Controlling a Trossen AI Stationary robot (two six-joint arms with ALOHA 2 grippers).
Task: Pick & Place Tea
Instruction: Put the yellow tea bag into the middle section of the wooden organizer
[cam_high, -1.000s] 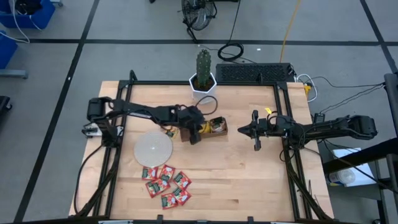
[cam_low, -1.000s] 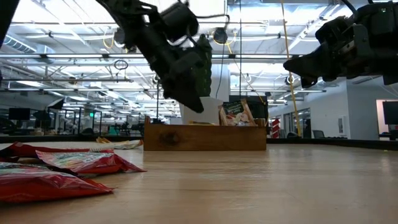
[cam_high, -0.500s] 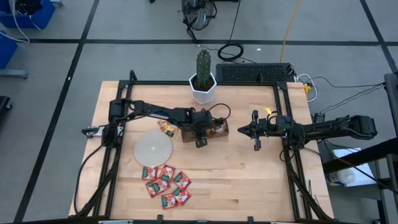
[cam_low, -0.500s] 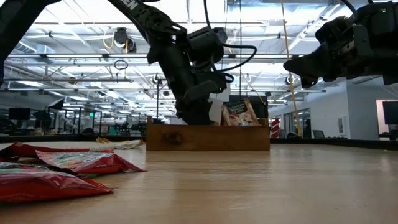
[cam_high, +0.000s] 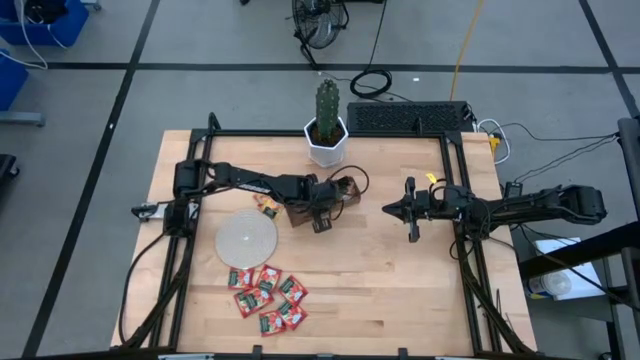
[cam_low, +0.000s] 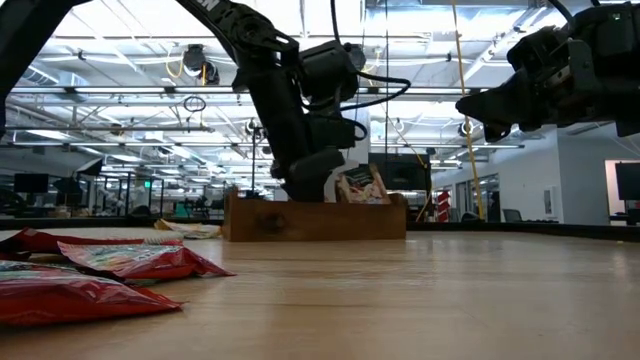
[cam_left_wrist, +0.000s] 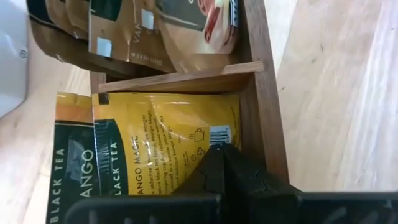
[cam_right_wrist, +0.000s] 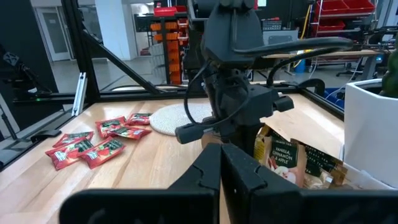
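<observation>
On the wooden tabletop (cam_high: 400, 290) the tray (cam_low: 315, 218) has slid toward the left edge; the left gripper (cam_high: 322, 213) sits inside, grip unclear, beside orange-yellow sachets (cam_left_wrist: 161, 134) and brown sachets (cam_left_wrist: 149, 31).

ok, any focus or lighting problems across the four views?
Low view: the nearest red sachets are soft, and the left arm is a dark silhouette against bright ceiling lights. Left wrist view: print on the orange-yellow sachet is readable, while the left gripper is a blurred dark mass. Right wrist view: the right gripper is likewise blurred. High view: evenly lit.
</observation>
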